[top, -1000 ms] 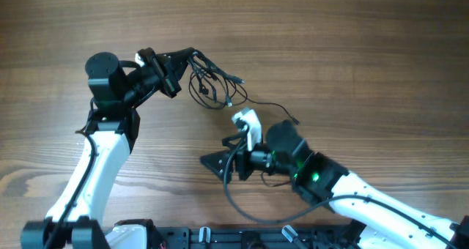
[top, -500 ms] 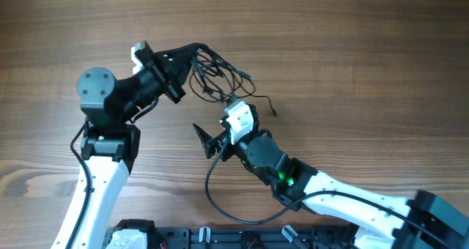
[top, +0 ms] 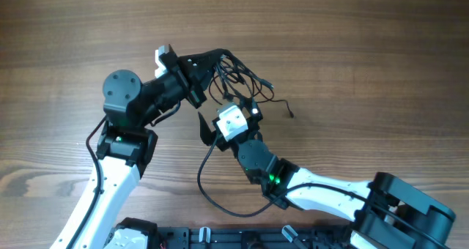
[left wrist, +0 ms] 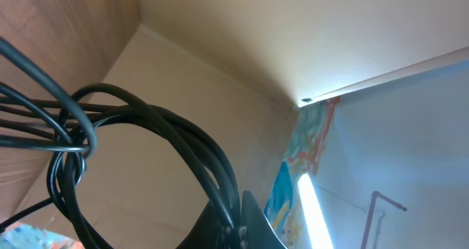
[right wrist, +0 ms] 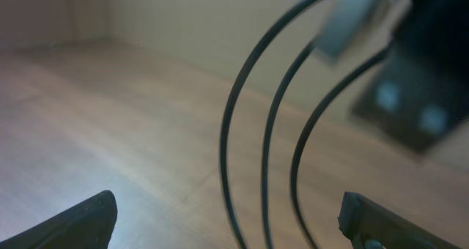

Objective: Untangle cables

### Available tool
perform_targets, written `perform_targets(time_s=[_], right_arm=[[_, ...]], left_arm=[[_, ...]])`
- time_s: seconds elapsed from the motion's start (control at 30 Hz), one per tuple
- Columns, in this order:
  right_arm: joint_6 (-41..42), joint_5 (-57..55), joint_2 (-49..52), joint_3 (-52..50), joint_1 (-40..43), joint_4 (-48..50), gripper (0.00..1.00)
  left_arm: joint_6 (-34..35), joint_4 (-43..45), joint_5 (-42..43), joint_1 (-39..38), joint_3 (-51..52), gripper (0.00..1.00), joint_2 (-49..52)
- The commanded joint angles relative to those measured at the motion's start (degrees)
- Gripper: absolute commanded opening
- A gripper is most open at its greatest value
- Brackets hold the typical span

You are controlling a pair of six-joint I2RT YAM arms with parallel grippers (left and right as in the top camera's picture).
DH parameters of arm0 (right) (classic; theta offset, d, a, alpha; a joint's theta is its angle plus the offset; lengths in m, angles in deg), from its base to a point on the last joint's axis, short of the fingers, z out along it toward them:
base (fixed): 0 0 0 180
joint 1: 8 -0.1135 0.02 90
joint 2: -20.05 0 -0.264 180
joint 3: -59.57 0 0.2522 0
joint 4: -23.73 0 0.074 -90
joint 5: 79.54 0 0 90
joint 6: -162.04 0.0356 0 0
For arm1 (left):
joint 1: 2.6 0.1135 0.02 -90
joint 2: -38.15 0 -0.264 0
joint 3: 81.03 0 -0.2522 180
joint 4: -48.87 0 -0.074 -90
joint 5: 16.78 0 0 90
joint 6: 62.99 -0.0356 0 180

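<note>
The cables (top: 236,75) are a tangled bundle of thin black wires at the table's centre back, with one plug end (top: 291,115) trailing to the right. My left gripper (top: 199,64) is shut on the bundle's left side. In the left wrist view the looped cables (left wrist: 183,135) run into the closed fingertips (left wrist: 236,231). My right gripper (top: 220,111) is open wide just below the bundle. In the right wrist view three cable strands (right wrist: 275,132) hang between its spread fingers (right wrist: 227,216) without touching them.
The wooden table (top: 366,51) stretches around both arms. The right arm's own thick black cable (top: 207,183) loops over the table near the front. A black rail (top: 220,238) lies along the front edge.
My left gripper has carried the bundle to the right. My right gripper has moved straight back, from the table's front to just under the bundle, so strands now hang between its fingers.
</note>
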Motion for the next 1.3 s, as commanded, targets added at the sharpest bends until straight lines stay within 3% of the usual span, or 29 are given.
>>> perform_targets(time_s=[0.0,0.4,0.43,0.5,0.53,0.57,0.6,0.63,0.77,0.87,1.0,1.17,1.27], right_arm=[[-3.1,-7.1,2.2,0.5,0.2,3.0,1.0],[-0.5,-3.1,4.8,0.5,9.4,4.1,0.98],[0.6,-3.0,4.8,0.5,10.5,4.2,0.92],[1.7,-1.8,4.8,0.5,12.1,4.2,0.69],[1.7,-0.3,4.8,0.5,12.6,4.0,0.55],[1.8,1.5,4.8,0.5,12.8,3.5,0.31],[3.1,3.3,4.8,0.5,12.7,2.6,0.14],[4.9,4.9,4.8,0.5,12.6,1.6,0.05],[12.9,17.9,4.8,0.5,9.9,-5.4,0.04],[13.1,24.1,4.8,0.5,6.1,-6.9,0.05],[5.5,23.8,4.8,0.5,-1.7,-6.7,0.05],[2.5,23.4,4.8,0.5,-11.9,-10.9,0.05],[1.3,15.5,4.8,0.5,-16.3,-15.0,0.05]], left_arm=[[9.0,0.5,-0.6,-1.9,-0.7,0.04,-0.9],[9.0,8.9,-1.0,-10.1,-0.7,0.04,-0.9],[9.0,8.8,-1.1,-10.6,-0.7,0.04,-0.9],[9.0,8.9,-1.5,-11.3,-0.7,0.04,-0.9],[9.0,8.9,-1.9,-11.6,-0.7,0.04,-0.9],[9.0,8.9,-2.6,-11.7,-0.7,0.04,-0.9],[9.0,8.9,-3.2,-11.7,-0.7,0.04,-0.9],[9.0,8.9,-3.9,-11.7,-0.7,0.04,-0.9],[9.0,8.8,-8.7,-11.4,-0.7,0.04,-0.9],[9.0,8.7,-11.0,-10.5,-0.7,0.04,-0.8],[9.0,6.4,-14.3,-9.2,-0.7,0.04,-0.2],[9.0,5.6,-16.0,-6.6,-0.7,0.04,1.9],[9.0,5.6,-16.0,-4.3,-0.7,0.04,3.7]])
